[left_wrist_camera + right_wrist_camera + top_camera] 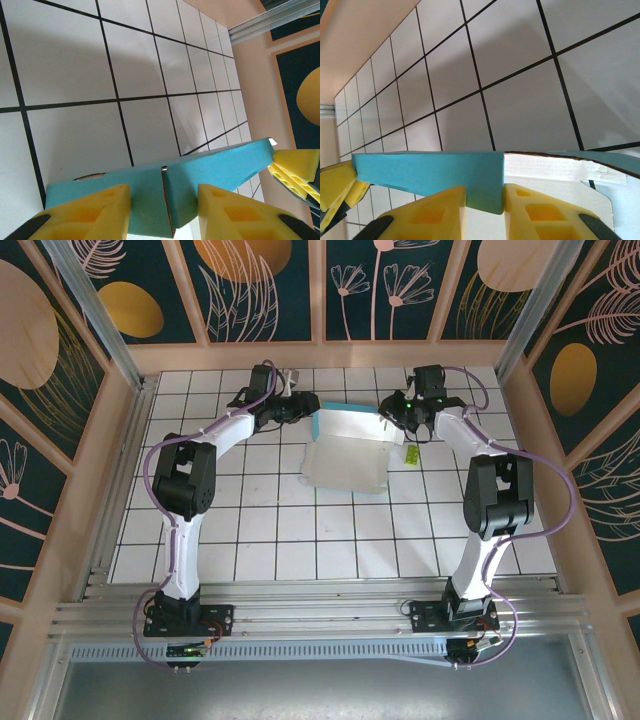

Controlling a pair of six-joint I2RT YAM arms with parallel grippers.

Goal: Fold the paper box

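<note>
Paper box (pixel 345 465) half folded: back wall up, front panel flat on tabletop (pixel 200 540). My left jaws, right jaws each pinch an end flap.

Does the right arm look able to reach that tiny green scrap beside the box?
Probably yes: the green scrap lies uncovered close by the right gripper, though that is holding the paper box.

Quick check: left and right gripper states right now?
Left gripper: shut on the turquoise flap of the paper box.
Right gripper: astride that flap; clamped or not, cannot tell.
</note>
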